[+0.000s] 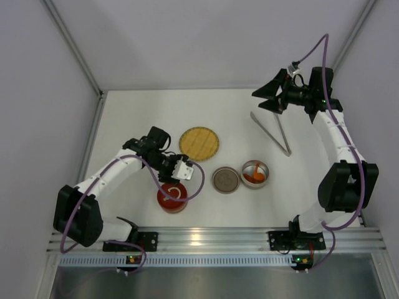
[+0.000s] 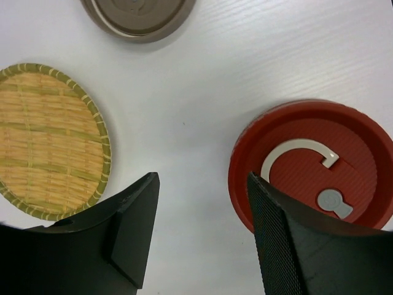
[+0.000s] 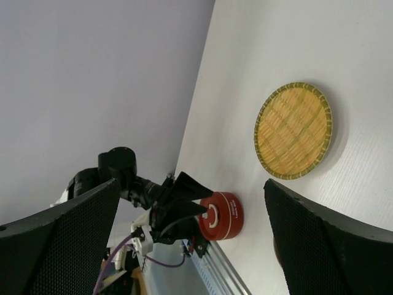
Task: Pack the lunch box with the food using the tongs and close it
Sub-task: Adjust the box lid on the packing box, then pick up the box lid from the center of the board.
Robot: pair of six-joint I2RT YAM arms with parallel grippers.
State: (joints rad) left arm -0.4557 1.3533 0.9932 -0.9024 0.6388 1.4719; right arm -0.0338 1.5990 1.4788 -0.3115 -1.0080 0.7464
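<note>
The food (image 1: 252, 177), small orange pieces, lies in an open steel tin (image 1: 254, 174) of the lunch box. Beside it is a round grey tin part (image 1: 225, 180) (image 2: 138, 15). A red lidded tin (image 1: 173, 196) (image 2: 313, 166) (image 3: 221, 215) with a white curved handle stands near the front. My left gripper (image 1: 169, 182) (image 2: 202, 178) hovers open just over the red lid's edge, with only bare table between its fingers. The silver tongs (image 1: 273, 133) lie in a V at the back right. My right gripper (image 1: 274, 99) (image 3: 191, 184) hangs open and empty above their far end.
A round yellow woven plate (image 1: 199, 143) (image 2: 46, 138) (image 3: 295, 130) lies behind the tins. White walls close the table at the left, back and right. An aluminium rail (image 1: 212, 240) with the arm bases runs along the near edge.
</note>
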